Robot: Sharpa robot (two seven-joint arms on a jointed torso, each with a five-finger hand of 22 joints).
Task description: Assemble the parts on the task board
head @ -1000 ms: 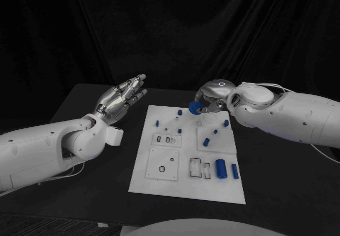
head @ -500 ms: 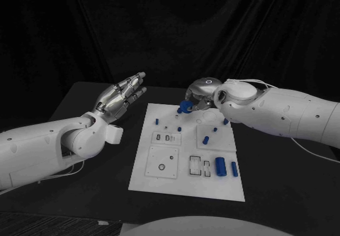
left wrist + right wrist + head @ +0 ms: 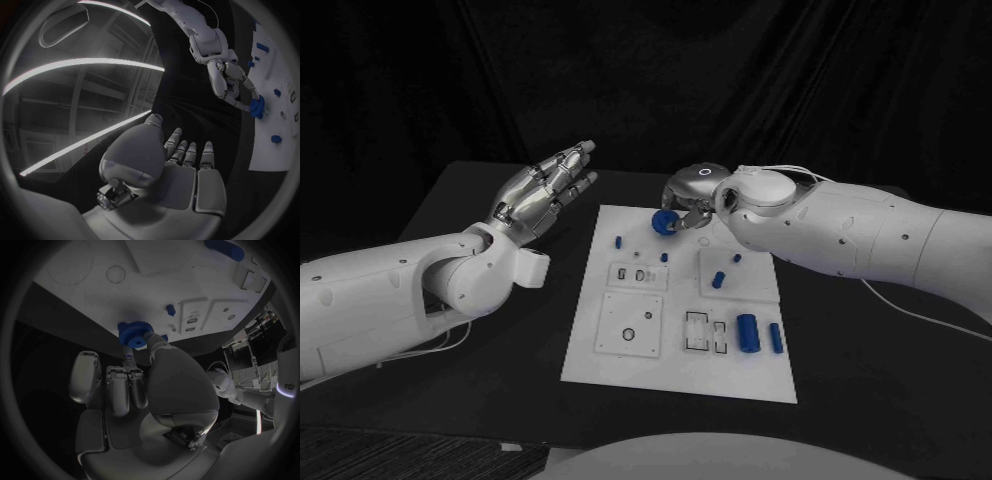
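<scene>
The white task board [image 3: 629,300] lies in the middle of the black table. My right hand [image 3: 692,195] hovers over the board's far edge and pinches a blue gear [image 3: 668,222] in its fingertips. The wrist views show the same gear [image 3: 134,333] [image 3: 256,106] held just above the board [image 3: 156,270] [image 3: 278,117]. My left hand [image 3: 545,195] [image 3: 181,165] is raised left of the board, fingers straight and apart, holding nothing. Small blue pegs [image 3: 619,240] [image 3: 718,280] stand on the far half of the board. Two blue cylinders [image 3: 749,335] lie near its front right.
The board carries several recessed slots and square plates [image 3: 630,338] on its near half. Another blue peg [image 3: 170,310] stands close to the held gear. Bare black table [image 3: 473,400] surrounds the board on all sides.
My right hand has carried the blue gear leftward along the board's far edge. The left hand has stayed raised and nearly still.
</scene>
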